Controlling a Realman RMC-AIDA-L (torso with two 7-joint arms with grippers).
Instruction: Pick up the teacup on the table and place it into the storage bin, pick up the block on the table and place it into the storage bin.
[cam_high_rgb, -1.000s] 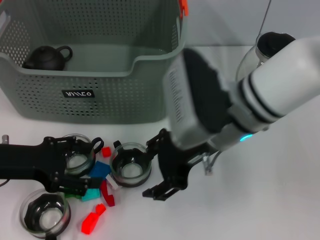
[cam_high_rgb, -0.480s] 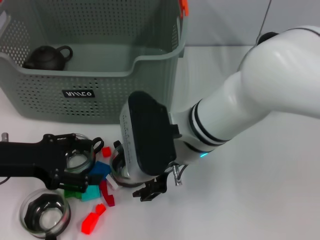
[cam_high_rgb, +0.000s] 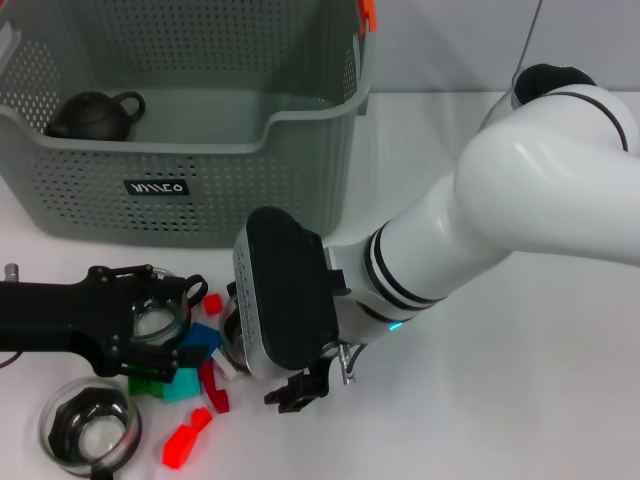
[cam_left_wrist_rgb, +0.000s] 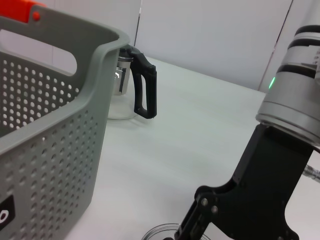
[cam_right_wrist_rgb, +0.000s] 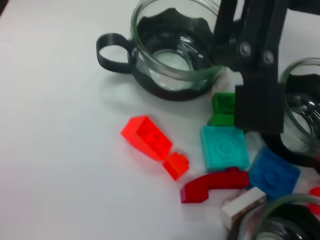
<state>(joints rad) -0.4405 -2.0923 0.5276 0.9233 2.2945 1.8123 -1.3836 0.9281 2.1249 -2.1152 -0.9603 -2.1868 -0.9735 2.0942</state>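
Reaching down over the teacups: right claw (cam_high_rgb: 293, 392) low at the middle teacup.
Fingers mostly hidden, but open. Left claw (cam_high_rgb: 150, 330) wide, above a glass teacup (cam_high_rgb: 157, 318), likely for pickup; blocks (cam_right_wrist_rgb: 150, 138) just beside; storage bin (cam_high_rgb: 300, 170) behind, towards the back.

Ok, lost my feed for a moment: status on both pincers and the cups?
Left pincer open above a glass teacup. Right pincer low beside middle teacup, open. Loose blocks between. Storage bin holds teapot.
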